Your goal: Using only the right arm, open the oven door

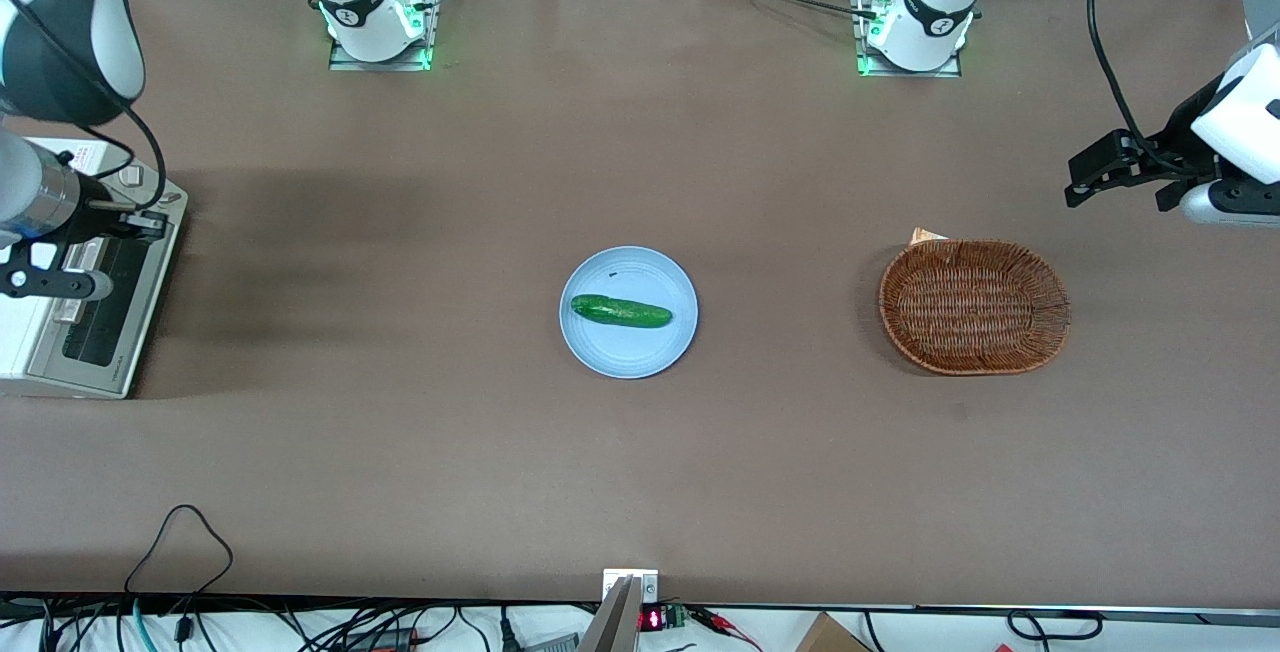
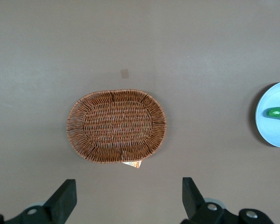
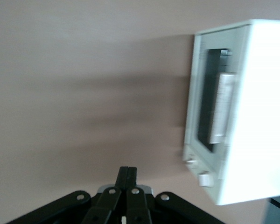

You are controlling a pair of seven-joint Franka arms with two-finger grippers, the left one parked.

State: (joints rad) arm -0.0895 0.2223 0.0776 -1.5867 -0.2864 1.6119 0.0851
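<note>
The cream-white oven (image 1: 30, 342) stands at the working arm's end of the table. Its door (image 1: 105, 304), silver-framed with a dark glass window, is closed and faces the table's middle. The right arm (image 1: 60, 32) reaches over the oven, and my gripper (image 1: 150, 225) hovers above the door's end that is farther from the front camera. In the right wrist view the fingers (image 3: 123, 176) are pressed together and hold nothing. The same view shows the oven (image 3: 256, 116), the closed door (image 3: 200, 93), its bar handle (image 3: 222, 107) and a knob (image 3: 204, 179), with the gripper (image 3: 128, 175) apart from them.
A round light-blue plate (image 1: 655, 277) with a green cucumber (image 1: 620, 311) lies mid-table. A brown wicker basket (image 1: 973, 306) sits toward the parked arm's end and also shows in the left wrist view (image 2: 116, 126). Cables run along the table's near edge.
</note>
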